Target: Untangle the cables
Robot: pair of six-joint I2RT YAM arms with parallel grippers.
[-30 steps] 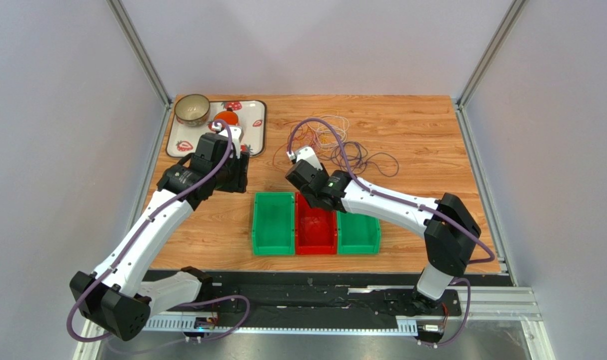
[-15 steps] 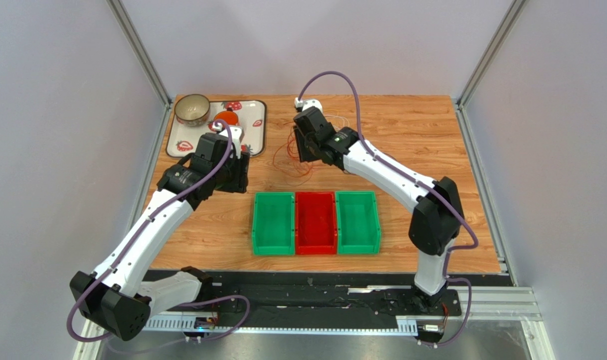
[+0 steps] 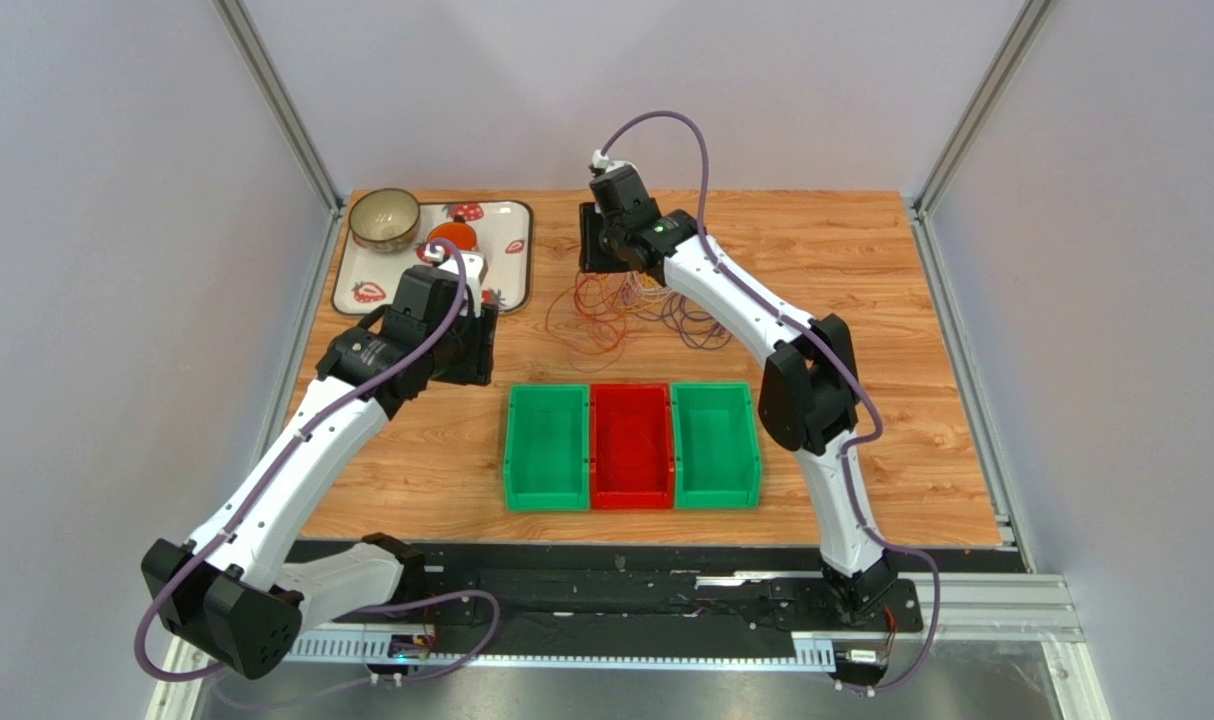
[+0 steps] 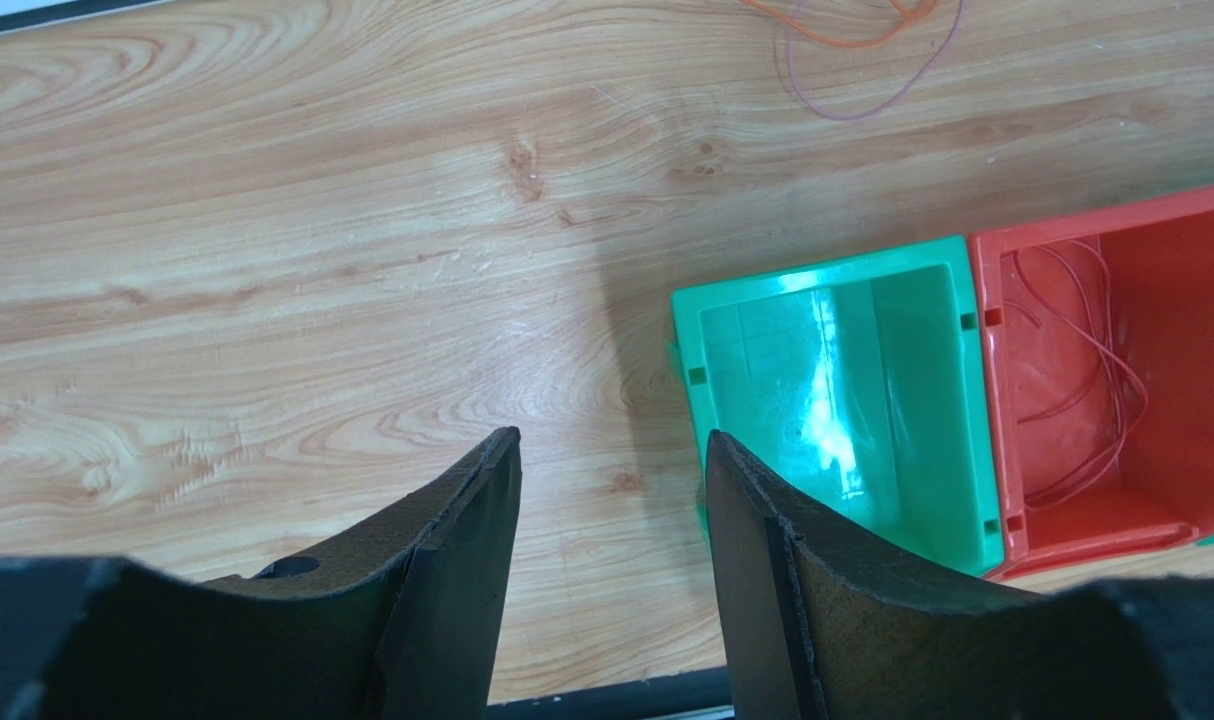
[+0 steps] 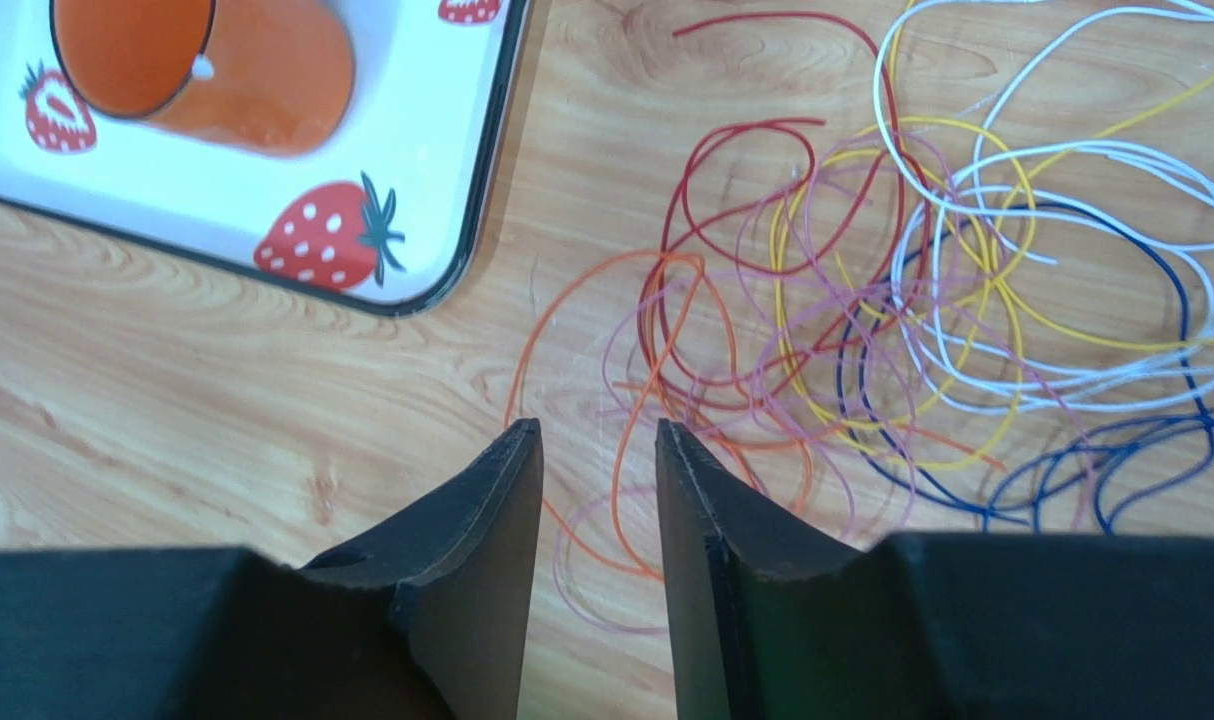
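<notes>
Two arms, top view: left arm (image 3: 305, 450) bent, left gripper (image 3: 481, 342) over the left side of the table (image 3: 869, 300); right arm (image 3: 733, 300) stretched out, right gripper (image 3: 591, 255) over the cables (image 3: 628, 308) by the far edge.
Left wrist view: jaws half apart, empty.
Right wrist view: jaws slightly apart, empty, above orange loops.

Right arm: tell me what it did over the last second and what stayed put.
The right gripper swung from above the red bin to the far side of the table and now hangs open over the left edge of the cables, beside the strawberry tray, holding nothing. The left gripper, the green bins, the red bin and the tray stayed put.
</notes>
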